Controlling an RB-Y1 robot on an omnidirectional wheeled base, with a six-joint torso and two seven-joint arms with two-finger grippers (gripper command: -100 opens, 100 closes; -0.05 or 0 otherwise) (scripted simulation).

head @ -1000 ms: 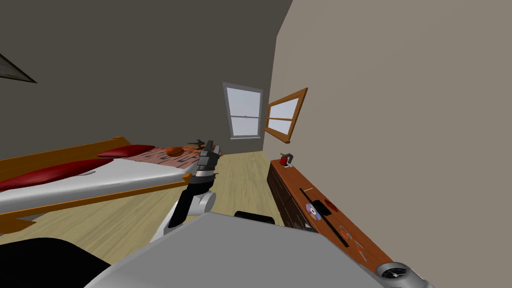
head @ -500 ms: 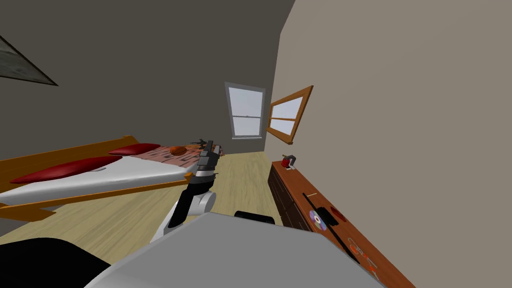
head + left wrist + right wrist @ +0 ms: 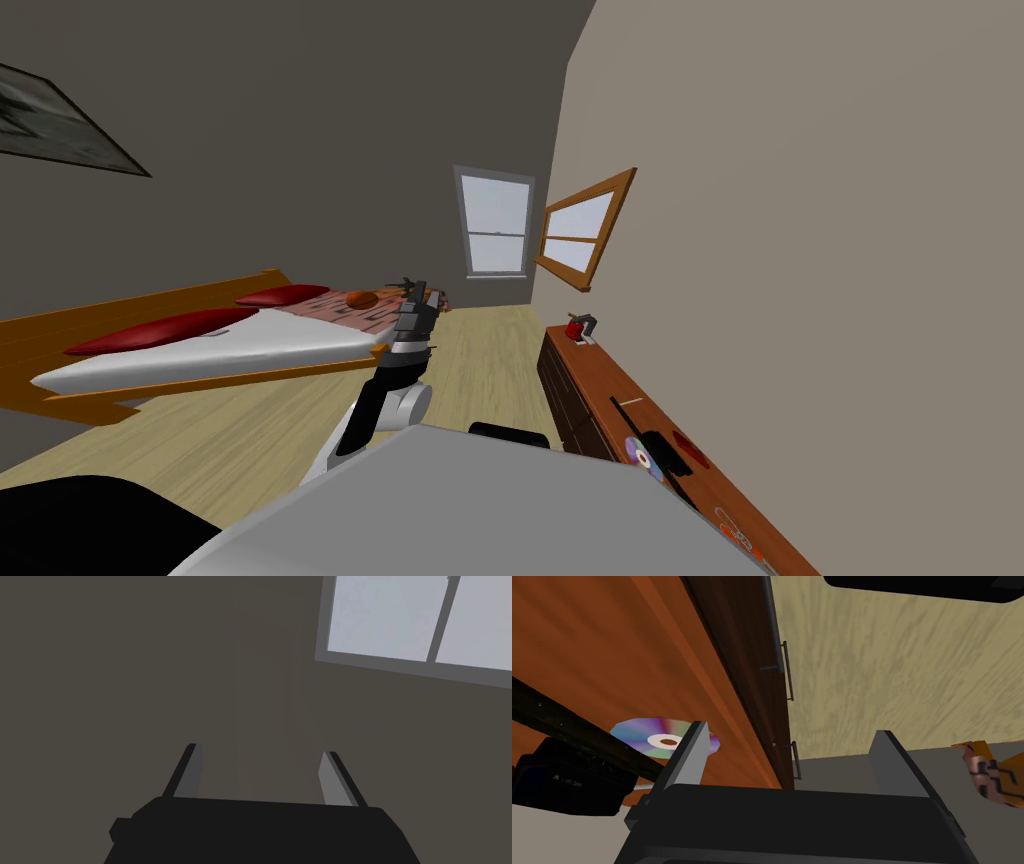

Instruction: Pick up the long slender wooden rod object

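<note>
Right gripper open, empty, at dresser edge; long dark rod on dresser top, right side, by disc and black box; risk: grasp snags those, rod rolls off; left gripper open, raised ahead

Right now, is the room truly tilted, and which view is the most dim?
Head view: the slant is only perspective, opposite ways for bed and dresser; the wide lens splays the walls. Left wrist view: the dimmest; left gripper with jaws open. Right wrist view: evenly lit; the disc shows a rainbow sheen.
</note>
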